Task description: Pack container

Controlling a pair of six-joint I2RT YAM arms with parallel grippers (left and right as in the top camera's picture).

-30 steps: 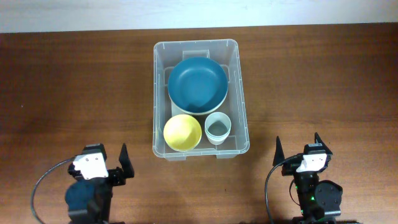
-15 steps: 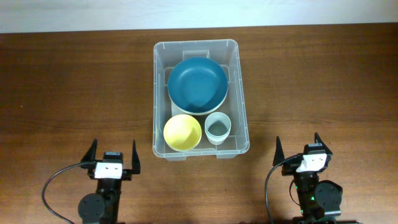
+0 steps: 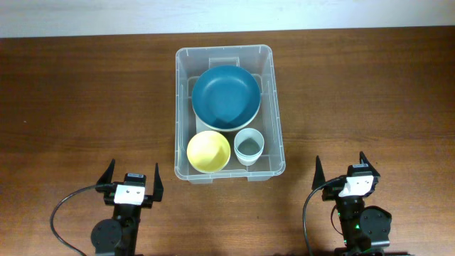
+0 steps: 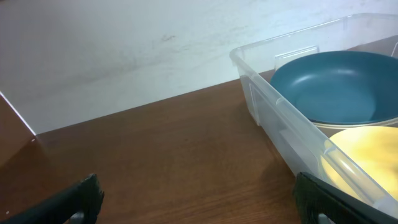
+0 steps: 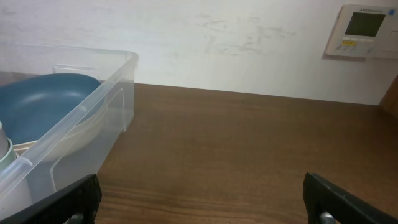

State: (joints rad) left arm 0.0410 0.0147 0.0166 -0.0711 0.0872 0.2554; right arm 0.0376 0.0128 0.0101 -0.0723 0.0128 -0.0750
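The clear plastic container (image 3: 183,107) stands at the table's middle back. It holds a large teal bowl (image 3: 225,96), a yellow bowl (image 3: 208,151) and a pale cup (image 3: 249,146). My left gripper (image 3: 132,178) is open and empty at the front left, well clear of the container. My right gripper (image 3: 340,168) is open and empty at the front right. The left wrist view shows the container's wall (image 4: 280,118), the teal bowl (image 4: 329,84) and the yellow bowl (image 4: 367,155). The right wrist view shows the container's wall (image 5: 81,134) and the teal bowl (image 5: 37,99).
The brown wooden table (image 3: 71,107) runs to a white wall at the back. A wall thermostat (image 5: 362,31) shows in the right wrist view. Black cables loop beside both arm bases at the front edge.
My left arm has turned to face straight back and its gripper has shifted a little right, with the jaws wide open. The right arm and the container have not moved.
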